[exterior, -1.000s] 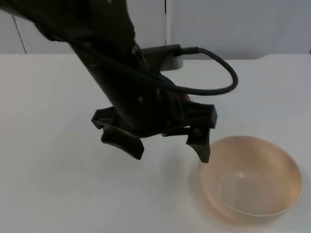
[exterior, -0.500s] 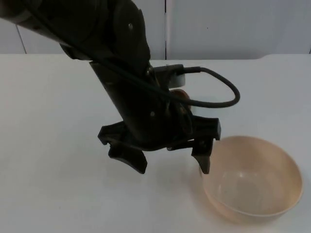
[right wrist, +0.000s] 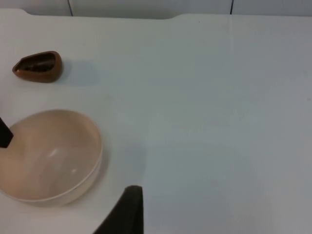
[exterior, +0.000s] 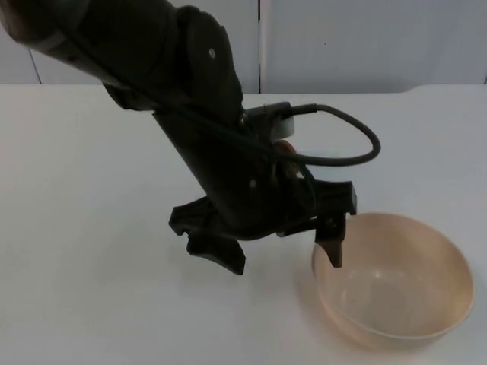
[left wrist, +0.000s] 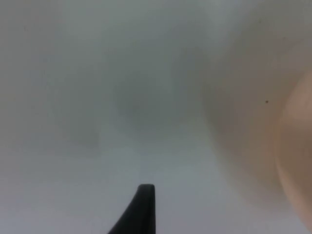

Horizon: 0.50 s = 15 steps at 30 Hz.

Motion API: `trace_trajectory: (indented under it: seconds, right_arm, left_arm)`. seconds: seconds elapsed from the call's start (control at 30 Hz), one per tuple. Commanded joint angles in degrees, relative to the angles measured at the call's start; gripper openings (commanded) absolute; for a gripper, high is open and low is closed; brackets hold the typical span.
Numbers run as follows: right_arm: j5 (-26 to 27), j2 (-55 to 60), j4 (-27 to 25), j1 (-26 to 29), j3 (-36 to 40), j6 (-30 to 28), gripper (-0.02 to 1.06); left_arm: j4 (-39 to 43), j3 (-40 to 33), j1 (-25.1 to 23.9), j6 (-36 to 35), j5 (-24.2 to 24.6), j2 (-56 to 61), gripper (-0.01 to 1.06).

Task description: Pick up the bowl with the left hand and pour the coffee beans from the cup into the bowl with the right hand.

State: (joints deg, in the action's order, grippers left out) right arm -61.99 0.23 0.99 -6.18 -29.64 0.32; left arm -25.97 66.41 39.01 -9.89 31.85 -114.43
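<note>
The left gripper (exterior: 280, 247) hung spread wide at the frame's centre, one finger over the rim of the beige bowl (exterior: 396, 281) at lower right; the brown cup (right wrist: 38, 67) sat beyond.

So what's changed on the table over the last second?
The left gripper, fingers open, has moved down and toward the bowl, so one finger now hangs over its near rim. Nothing has been gripped. The bowl and the brown cup of coffee beans stayed put.
</note>
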Motion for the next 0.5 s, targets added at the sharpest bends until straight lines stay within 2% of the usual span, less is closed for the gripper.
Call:
trace_trajectory:
  seconds: [0.0, 0.1, 0.47]
  right_arm:
    - [0.2, -0.2, 0.4, 0.4, 0.1, 0.1, 1.05]
    - [0.2, -0.2, 0.4, 0.4, 0.1, 0.1, 1.05]
    - [0.2, -0.2, 0.4, 0.4, 0.1, 0.1, 1.05]
  left_arm:
    - [-1.2, 0.2, 0.4, 0.0, -1.2, -0.8, 0.94]
    - [-1.6, 0.3, 0.4, 0.0, -3.4, -1.1, 0.91]
    - [-2.0, 0.3, 2.1, 0.0, -5.2, -1.6, 0.83]
